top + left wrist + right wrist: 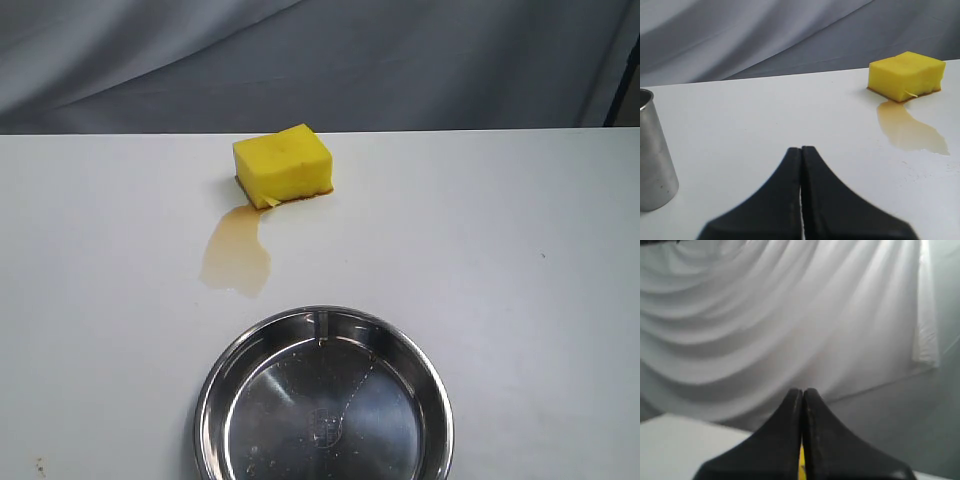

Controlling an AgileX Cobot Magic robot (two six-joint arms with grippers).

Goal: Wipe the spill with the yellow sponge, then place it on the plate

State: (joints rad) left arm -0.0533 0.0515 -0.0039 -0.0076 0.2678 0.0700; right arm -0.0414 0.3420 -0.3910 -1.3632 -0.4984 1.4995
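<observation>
Yellow sponge [283, 163]: I count one, brown layer down on the white table [500, 250], ahead of my left gripper [801, 150], off to one side, well apart.
Spill [237, 255]: one amber puddle, touching the sponge's edge and trailing toward the plate [205, 400]; it's nearer my left gripper than the sponge is.
Plate: one, shiny steel, near the puddle's end, apart from it.
Left gripper: fingers pressed together.
Right gripper [802, 391]: pinched together too, facing grey cloth [790, 315]; I can't place the sponge from it.
Steel cup [652, 160]: one, near my left gripper, off the line to the sponge.
</observation>
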